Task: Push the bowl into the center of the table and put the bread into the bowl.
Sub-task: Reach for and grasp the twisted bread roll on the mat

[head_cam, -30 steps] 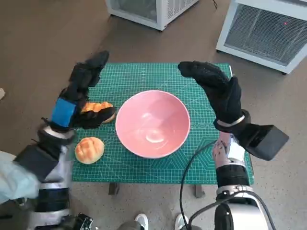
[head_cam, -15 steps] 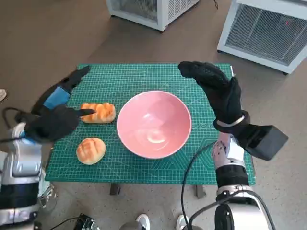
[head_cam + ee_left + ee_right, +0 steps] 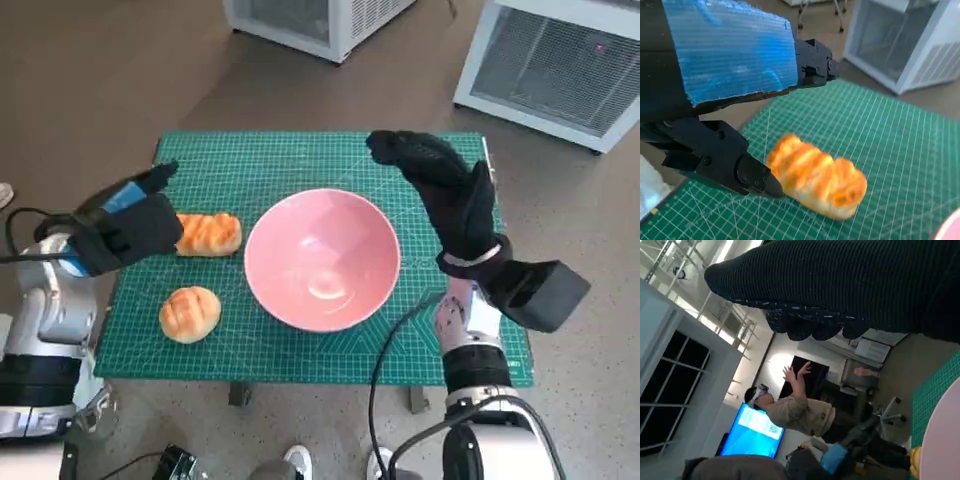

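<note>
The pink bowl [image 3: 322, 258] sits near the middle of the counter [image 3: 300, 165], on the green cutting mat that covers it, and there is nothing inside it. Two pieces of bread lie on the mat to the robot's left of the bowl: the long ridged loaf [image 3: 208, 233] just beside the bowl's rim, and the round bun [image 3: 189, 313] nearer the robot, close to the mat's front edge. The left hand [image 3: 125, 232] is low over the mat's left edge, right beside the long loaf; its fingers [image 3: 747, 172] are spread wide, one black tip close against the end of the loaf [image 3: 815, 176] in the left wrist view, though contact cannot be told, and it grips nothing. The right hand [image 3: 440, 195] is raised above the counter on the far right side of the bowl, fingers apart and curved, holding nothing. In the right wrist view a person [image 3: 797, 410] stands in the room behind with arms raised, next to a blue screen [image 3: 755, 432]. White grilled cabinets [image 3: 545, 55] stand on the floor beyond the counter.
</note>
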`<state>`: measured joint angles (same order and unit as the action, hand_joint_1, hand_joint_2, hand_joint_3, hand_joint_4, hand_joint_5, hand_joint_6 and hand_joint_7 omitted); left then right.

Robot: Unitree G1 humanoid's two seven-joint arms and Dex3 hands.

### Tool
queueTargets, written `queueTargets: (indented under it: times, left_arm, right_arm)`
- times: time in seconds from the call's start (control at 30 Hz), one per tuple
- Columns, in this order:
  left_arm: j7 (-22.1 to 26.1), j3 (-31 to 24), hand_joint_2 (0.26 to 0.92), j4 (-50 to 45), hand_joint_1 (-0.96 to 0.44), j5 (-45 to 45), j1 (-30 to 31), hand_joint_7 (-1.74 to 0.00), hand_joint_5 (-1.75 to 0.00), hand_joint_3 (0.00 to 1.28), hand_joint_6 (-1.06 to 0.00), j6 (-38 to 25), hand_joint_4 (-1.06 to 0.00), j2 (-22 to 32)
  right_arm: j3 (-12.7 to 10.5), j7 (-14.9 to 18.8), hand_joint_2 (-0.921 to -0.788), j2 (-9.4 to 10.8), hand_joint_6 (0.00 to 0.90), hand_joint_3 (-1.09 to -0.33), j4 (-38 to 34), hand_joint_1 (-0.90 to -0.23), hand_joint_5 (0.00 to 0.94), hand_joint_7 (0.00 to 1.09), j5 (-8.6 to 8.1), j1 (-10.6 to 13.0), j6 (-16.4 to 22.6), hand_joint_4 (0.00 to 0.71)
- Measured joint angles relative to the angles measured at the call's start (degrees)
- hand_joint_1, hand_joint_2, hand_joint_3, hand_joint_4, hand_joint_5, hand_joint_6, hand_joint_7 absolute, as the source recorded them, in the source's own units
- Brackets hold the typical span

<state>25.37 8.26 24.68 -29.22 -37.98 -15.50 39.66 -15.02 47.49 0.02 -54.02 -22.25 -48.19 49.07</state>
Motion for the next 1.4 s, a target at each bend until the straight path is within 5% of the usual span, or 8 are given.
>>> queueTargets:
  times: [0.93, 1.2, 1.4]
  left_arm:
    - [-9.21, 10.05, 0.778, 26.52, 0.0, -2.41, -9.83, -0.04, -0.02, 0.01, -0.34, 9.07, -0.21, -7.29]
    - [-13.29, 12.39, 0.818, 32.44, 0.0, -3.75, -11.31, -0.06, -0.03, 0.02, -0.46, 13.13, -0.38, -8.91]
    - [-16.48, 14.18, 0.858, 35.12, 0.0, -5.22, -12.13, -0.1, -0.1, 0.03, -0.62, 15.53, -0.64, -9.05]
  right_arm:
    - [0.08, -0.67, -0.921, 0.08, -0.001, -0.737, 0.09, -0.693, 0.0, 0.57, -0.09, 0.07, 0.1, 0.19]
    - [0.13, -0.75, -0.921, 0.12, -0.001, -0.738, 0.48, -0.693, 0.0, 0.58, -0.11, 0.33, 0.02, 0.188]
    - [0.17, -0.75, -0.921, 0.13, -0.001, -0.738, 0.98, -0.693, 0.0, 0.58, -0.17, 0.63, -0.47, 0.187]
